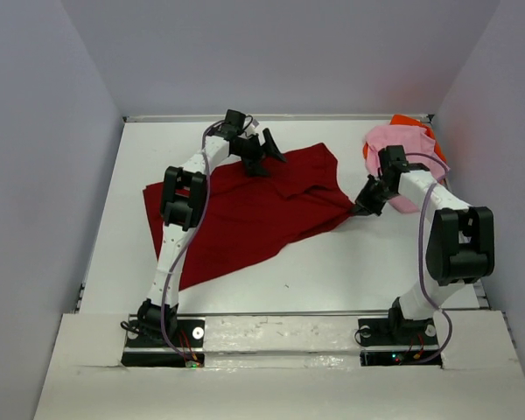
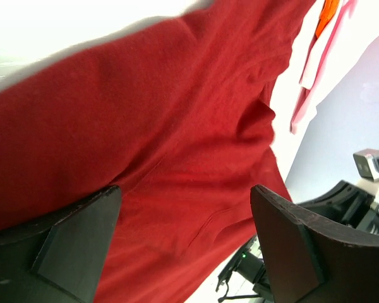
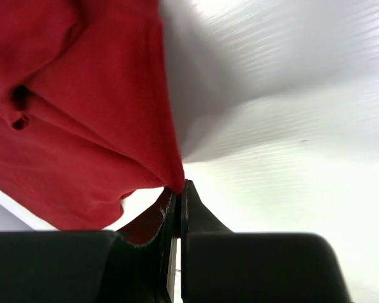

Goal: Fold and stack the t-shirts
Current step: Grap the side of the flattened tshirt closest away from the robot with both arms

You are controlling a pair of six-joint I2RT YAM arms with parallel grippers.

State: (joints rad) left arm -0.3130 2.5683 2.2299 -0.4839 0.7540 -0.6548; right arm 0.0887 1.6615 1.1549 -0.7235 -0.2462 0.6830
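Three t-shirts [image 1: 401, 142]: right gripper [image 1: 359, 208] pinches the red t-shirt [image 1: 254, 214], left gripper [image 2: 184, 192] spread wide.

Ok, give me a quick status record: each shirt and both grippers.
dark red shirt: spread out on the table, rumpled, not folded
pink shirt: bunched at the far right corner
orange shirt: peeking out from behind the pink shirt
left gripper: open, over the dark red shirt's far edge
right gripper: shut on the dark red shirt's right corner
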